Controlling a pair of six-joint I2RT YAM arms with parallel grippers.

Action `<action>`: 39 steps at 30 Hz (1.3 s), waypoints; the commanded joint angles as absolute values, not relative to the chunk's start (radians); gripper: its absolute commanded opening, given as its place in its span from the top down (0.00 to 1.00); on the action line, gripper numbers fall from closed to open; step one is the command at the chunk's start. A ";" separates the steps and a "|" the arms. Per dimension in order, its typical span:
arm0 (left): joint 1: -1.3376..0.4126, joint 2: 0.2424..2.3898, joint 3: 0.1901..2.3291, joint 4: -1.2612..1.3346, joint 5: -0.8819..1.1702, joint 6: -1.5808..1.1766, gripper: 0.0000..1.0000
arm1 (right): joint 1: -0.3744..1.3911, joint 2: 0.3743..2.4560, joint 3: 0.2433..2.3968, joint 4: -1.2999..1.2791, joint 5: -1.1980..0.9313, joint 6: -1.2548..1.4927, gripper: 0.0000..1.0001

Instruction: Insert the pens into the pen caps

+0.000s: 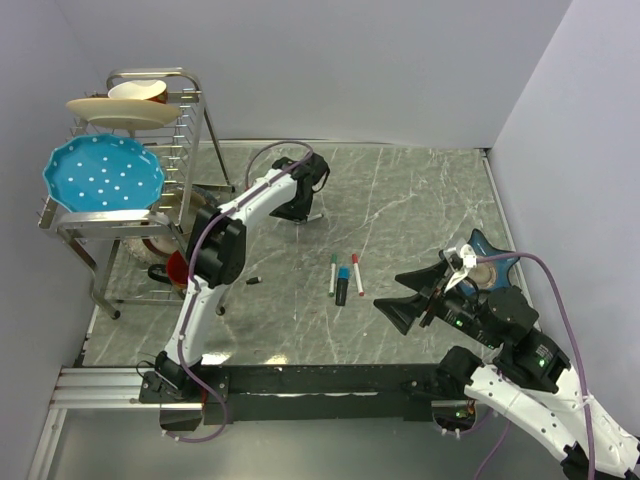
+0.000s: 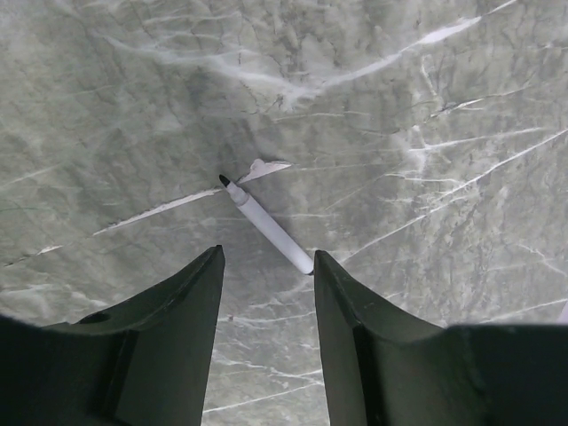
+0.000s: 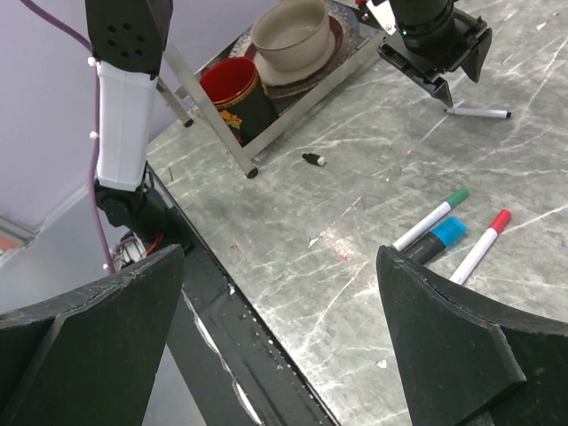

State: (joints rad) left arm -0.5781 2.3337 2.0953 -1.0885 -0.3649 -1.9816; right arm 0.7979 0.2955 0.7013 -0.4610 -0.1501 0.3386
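A thin white pen (image 2: 266, 226) with a bare black tip lies on the marble, its rear end beside my left gripper's right fingertip (image 2: 319, 259). The left gripper (image 2: 266, 257) is open just short of it, with nothing between its fingers. From above, that gripper (image 1: 303, 214) is at the table's far middle, over the pen (image 1: 313, 217). A loose black cap (image 1: 254, 280) (image 3: 312, 160) lies near the rack. Mid-table lie three pens: green-capped (image 1: 333, 272), thick black with blue (image 1: 342, 286) and red-capped (image 1: 357, 273). My right gripper (image 1: 388, 288) (image 3: 280, 257) is wide open and empty to their right.
A metal dish rack (image 1: 190, 150) stands at the far left, holding a blue plate (image 1: 103, 178), a cream plate (image 1: 122, 110), a red cup (image 3: 232, 89) and a bowl (image 3: 288, 35). A teal star-shaped object (image 1: 482, 248) lies by the right arm. The table's black front edge (image 3: 240, 328) is below my right fingers.
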 commanded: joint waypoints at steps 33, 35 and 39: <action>-0.557 2.447 2.126 -1.194 -0.153 -2.172 0.90 | 0.796 0.264 0.747 -0.494 -0.100 0.313 0.04; -0.558 2.431 2.114 -1.193 -0.181 -2.154 0.91 | 0.796 0.256 0.750 -0.495 -0.098 0.316 0.04; -0.571 2.408 2.100 -1.215 -0.247 -2.114 0.90 | 0.796 0.255 0.752 -0.505 -0.101 0.318 0.04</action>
State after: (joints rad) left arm -0.5484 2.4332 2.1437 -1.1370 -0.2111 -1.9995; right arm 0.7979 0.2668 0.7040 -0.5053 -0.1146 0.3202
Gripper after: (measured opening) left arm 0.121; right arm 0.963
